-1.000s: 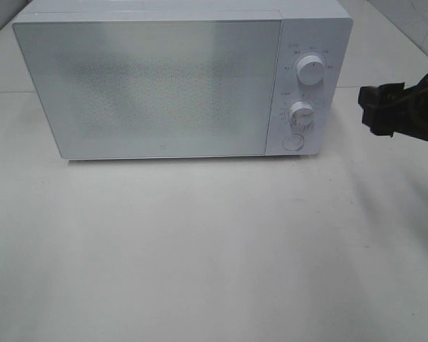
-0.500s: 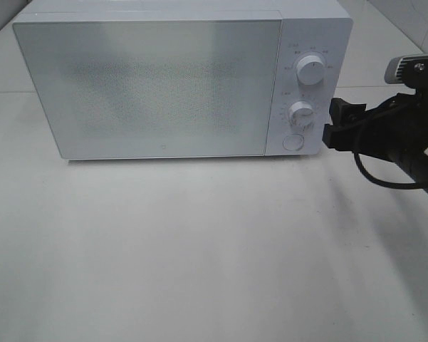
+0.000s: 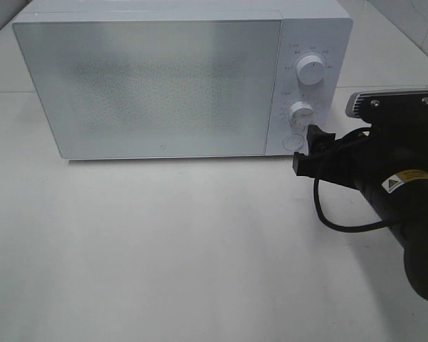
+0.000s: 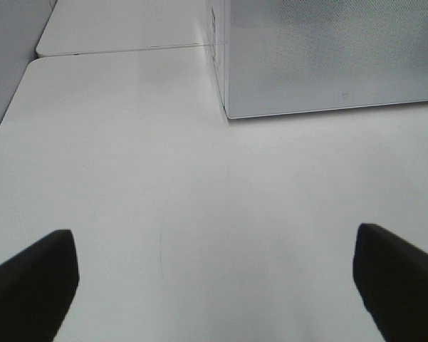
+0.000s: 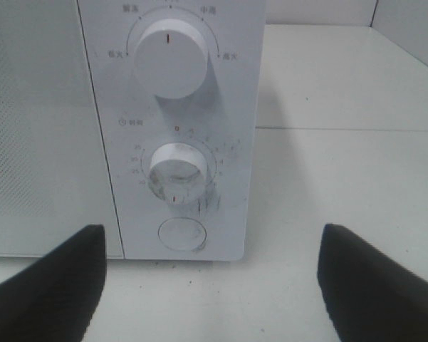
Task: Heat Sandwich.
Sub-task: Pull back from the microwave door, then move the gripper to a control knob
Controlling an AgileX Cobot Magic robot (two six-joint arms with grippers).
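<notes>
The sandwich and its pink plate are out of view. A white microwave stands at the back of the table with its frosted door shut. My right gripper is open and empty, just in front of the control panel's lower right corner, close to the round door button. In the right wrist view, the right gripper has its dark fingers spread either side of the button, below the timer knob. My left gripper is open and empty above bare table, near the microwave's left front corner.
The panel has an upper power knob and a lower timer knob. A black cable loops under the right arm. White tabletop stretches in front of the microwave. A table seam runs behind on the left.
My right arm has moved in from the right edge, leftward and lower, bringing its gripper up to the microwave's control panel. The microwave door stays shut.
</notes>
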